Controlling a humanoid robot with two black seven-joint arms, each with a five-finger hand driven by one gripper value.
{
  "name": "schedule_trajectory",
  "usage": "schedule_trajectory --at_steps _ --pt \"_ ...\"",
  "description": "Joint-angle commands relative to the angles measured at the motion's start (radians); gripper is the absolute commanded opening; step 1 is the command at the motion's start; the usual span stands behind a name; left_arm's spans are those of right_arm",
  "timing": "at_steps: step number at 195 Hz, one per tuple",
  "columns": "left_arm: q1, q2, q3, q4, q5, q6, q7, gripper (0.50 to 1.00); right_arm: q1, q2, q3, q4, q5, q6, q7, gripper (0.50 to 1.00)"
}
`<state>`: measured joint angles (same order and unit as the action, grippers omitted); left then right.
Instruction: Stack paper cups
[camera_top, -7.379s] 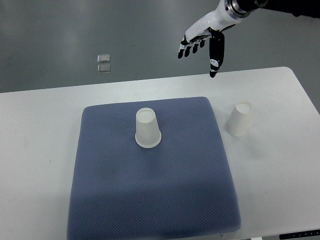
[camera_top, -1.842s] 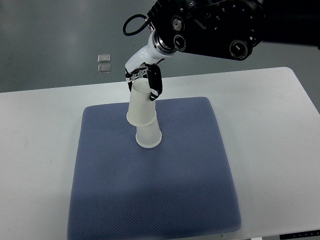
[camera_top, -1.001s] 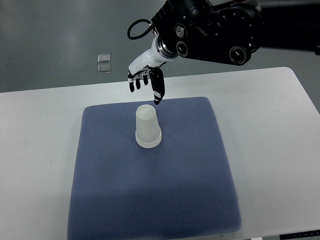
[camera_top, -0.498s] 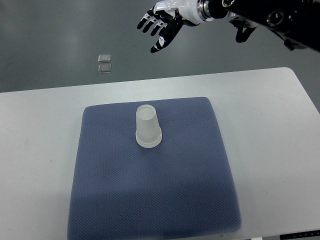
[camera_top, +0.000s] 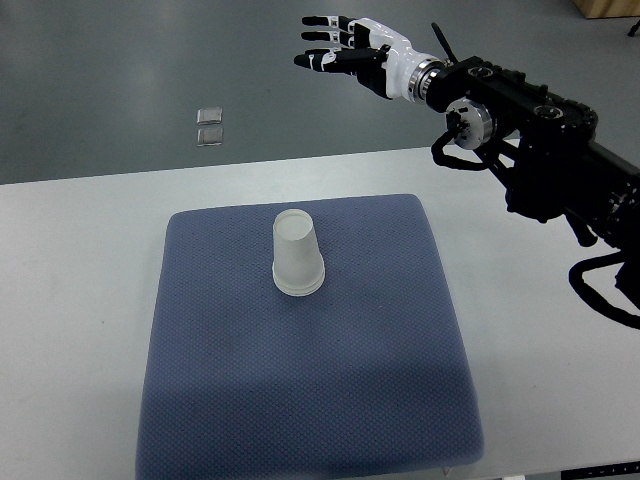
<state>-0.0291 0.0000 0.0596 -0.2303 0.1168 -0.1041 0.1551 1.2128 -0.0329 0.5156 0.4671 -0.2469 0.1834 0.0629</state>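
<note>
Near the middle of the blue mat (camera_top: 300, 390) an upturned paper cup stack (camera_top: 296, 254) is seen, mouth down and upright, its long axis vertical. The mat is laid on the white desk (camera_top: 80, 260). No loose cup can be made out elsewhere on the desk, so the stacking is judged complete. The right robot hand (camera_top: 350, 55) is held high beyond the desk's far edge, fingers spread and nothing grasped; the stack lies well apart from it, below and toward the robot's left. No left arm is shown.
</note>
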Motion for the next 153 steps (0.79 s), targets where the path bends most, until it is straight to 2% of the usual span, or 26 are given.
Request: schedule_trajectory --at_steps 1,23,63,72,109,134,153 --pt "0.000 0.000 0.002 -0.001 0.000 0.000 0.000 1.000 -0.058 0.004 0.130 -0.002 0.057 -0.012 0.003 0.840" --pt "0.000 0.000 0.002 -0.004 0.000 0.000 0.000 1.000 -0.113 0.002 0.234 -0.002 0.133 -0.012 0.006 0.887" --pt "0.000 0.000 0.003 -0.006 0.000 0.000 0.000 1.000 -0.185 -0.004 0.270 -0.002 0.229 -0.010 0.051 0.897" --pt "0.000 0.000 0.003 -0.006 0.000 0.000 0.000 1.000 -0.205 -0.004 0.270 -0.002 0.242 -0.002 0.064 0.913" --pt "0.000 0.000 0.003 -0.007 0.000 -0.002 0.000 1.000 -0.266 -0.004 0.270 0.001 0.244 0.057 0.083 0.913" --pt "0.000 0.000 0.005 -0.009 0.000 -0.002 0.000 1.000 -0.300 -0.002 0.270 0.001 0.245 0.059 0.086 0.915" --pt "0.000 0.000 0.006 -0.009 0.000 -0.002 0.000 1.000 -0.311 0.001 0.274 0.001 0.245 0.062 0.124 0.915"
